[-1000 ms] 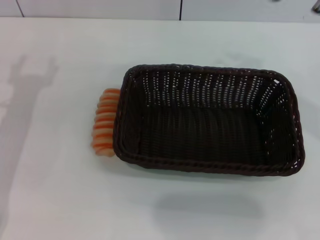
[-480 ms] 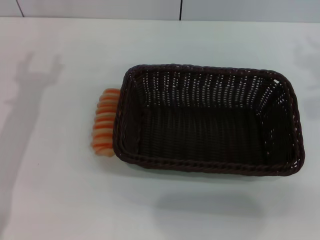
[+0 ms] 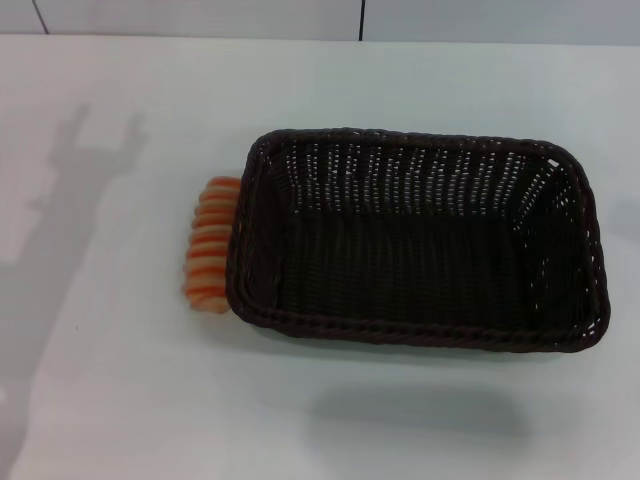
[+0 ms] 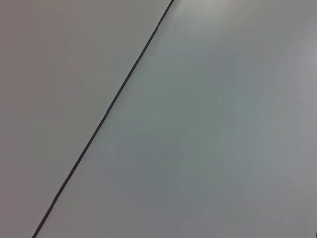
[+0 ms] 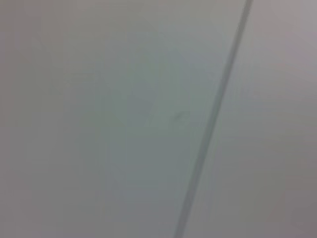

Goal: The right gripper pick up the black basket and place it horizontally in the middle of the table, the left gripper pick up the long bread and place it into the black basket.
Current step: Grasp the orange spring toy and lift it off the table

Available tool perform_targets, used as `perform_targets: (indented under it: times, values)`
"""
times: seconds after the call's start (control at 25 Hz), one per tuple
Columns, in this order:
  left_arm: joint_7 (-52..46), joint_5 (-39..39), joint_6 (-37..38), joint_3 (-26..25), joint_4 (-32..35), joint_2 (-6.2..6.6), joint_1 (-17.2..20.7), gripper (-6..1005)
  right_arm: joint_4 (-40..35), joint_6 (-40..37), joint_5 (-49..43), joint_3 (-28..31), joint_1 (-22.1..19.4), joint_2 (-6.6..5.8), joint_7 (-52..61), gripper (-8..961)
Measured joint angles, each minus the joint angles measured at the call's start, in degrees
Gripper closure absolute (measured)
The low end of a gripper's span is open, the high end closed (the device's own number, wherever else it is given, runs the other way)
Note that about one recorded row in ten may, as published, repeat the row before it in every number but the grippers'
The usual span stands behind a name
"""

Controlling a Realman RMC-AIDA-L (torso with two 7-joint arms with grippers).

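Note:
The black basket lies lengthwise across the middle of the white table, open side up and with nothing inside. The long bread, tan with orange stripes, lies on the table touching the basket's left end. Neither gripper is in the head view; only a shadow of an arm and its fingers falls on the table at the left. The left wrist view and the right wrist view show only plain white surface crossed by a dark seam.
The table's far edge meets a pale wall with a dark vertical seam. Bare tabletop lies left of and in front of the basket.
The arm shadow on the left of the table has moved to the right and grown. The basket and the bread have not moved.

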Motion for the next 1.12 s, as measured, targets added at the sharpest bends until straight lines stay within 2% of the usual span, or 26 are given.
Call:
perform_targets:
  times: [0.04,0.08,0.12,0.16,0.24,0.28,0.32,0.36,0.4,0.44,0.48,0.52,0.56,0.64,0.68,0.76,0.8,0.84,0.88,0.92,0.96,1.0,1.04,1.08,1.12]
  values:
    - [0.0,0.0,0.0,0.1,-0.1,0.02,0.0,137,3.7,-7.4,-6.4,-2.2,0.4,-0.04,7.8,653]
    - [0.0,0.0,0.0,0.1,-0.1,0.04,0.1,137,3.7,-7.4,-6.4,-2.2,0.4,-0.04,7.8,653]
    - [0.0,0.1,0.0,0.1,-0.1,0.06,0.1,137,8.5,-14.2,-13.0,-3.6,0.4,-0.05,17.2,653]
    - [0.0,0.1,0.0,0.1,-0.1,0.06,0.1,137,8.5,-14.2,-13.0,-3.6,0.4,-0.05,17.2,653]
    - [0.3,0.4,0.0,0.1,-0.1,0.07,0.1,137,14.3,-19.8,-17.9,-3.8,0.1,-0.07,29.5,653]
    - [0.3,0.4,0.0,0.1,-0.1,0.07,0.1,137,14.3,-19.8,-17.9,-3.8,0.1,-0.07,29.5,653]
    - [0.5,0.5,-0.1,0.2,-0.1,0.08,0.1,137,18.2,-22.3,-19.6,-3.1,-0.1,-0.24,37.9,653]
    - [0.6,0.5,-0.3,0.2,-0.1,0.08,0.1,137,18.2,-22.3,-19.6,-3.1,-0.1,-0.24,37.9,653]
    - [0.6,0.5,-0.5,0.2,0.0,0.08,0.0,137,20.3,-23.7,-20.5,-2.6,-0.2,-0.33,42.9,653]
    - [0.8,0.5,-0.9,0.1,0.1,0.08,-0.1,137,26.2,-27.1,-24.1,-1.1,-0.1,-0.44,54.7,653]
    - [1.3,0.5,-1.5,-0.1,0.3,0.08,-0.4,137,26.2,-27.1,-24.1,-1.1,-0.1,-0.44,54.7,653]
    - [1.6,0.5,-1.7,-0.1,0.4,0.08,-0.4,137,32.6,-30.7,-28.9,1.1,0.2,-0.45,67.2,653]
    - [2.4,0.5,-2.6,-0.2,0.5,0.08,-0.6,137,32.6,-30.7,-28.9,1.1,0.2,-0.45,67.2,653]
    - [4.2,0.4,-6.8,-0.8,0.0,0.08,-0.9,137,41.1,-34.3,-35.3,5.1,0.9,-0.53,84.7,653]
    - [4.2,0.4,-6.8,-0.8,0.0,0.08,-0.9,137,41.1,-34.3,-35.3,5.1,0.9,-0.53,84.7,653]
    - [3.8,0.4,-13.7,-0.8,-2.6,0.56,-0.6,137,46.3,-35.0,-39.7,8.6,1.5,-0.56,93.4,653]
    - [3.8,0.4,-13.7,-0.8,-2.6,0.56,-0.6,137,46.3,-35.0,-39.7,8.6,1.5,-0.56,93.4,653]
    - [3.7,0.4,-20.3,0.1,-6.2,1.3,0.1,137,48.5,-35.6,-41.0,9.7,1.8,-0.39,94.3,653]
    - [3.7,0.4,-20.3,0.1,-6.2,1.3,0.1,137,48.5,-35.6,-41.0,9.7,1.8,-0.39,94.3,653]
    - [3.7,0.4,-24.6,0.7,-8.2,1.87,0.5,137,49.5,-35.9,-41.2,9.9,2.0,-0.33,94.2,653]
    - [3.7,0.4,-33.9,2.1,-12.3,3.02,1.0,137,50.5,-36.1,-41.2,9.9,2.3,-0.33,94.0,653]
    - [3.7,0.4,-35.3,2.2,-12.9,3.21,1.1,137,51.1,-36.1,-41.3,10.0,2.5,-0.33,93.9,654]
    - [3.6,0.4,-46.1,3.5,-17.8,4.56,1.4,137,52.3,-36.2,-41.4,10.2,3.1,-0.41,93.8,654]
    - [3.6,0.4,-46.1,3.5,-17.8,4.56,1.4,137,52.3,-36.2,-41.4,10.2,3.1,-0.41,93.8,654]
    - [3.6,0.4,-49.8,3.8,-19.5,4.92,1.5,137,53.8,-36.2,-41.6,10.8,4.2,-0.53,93.6,654]
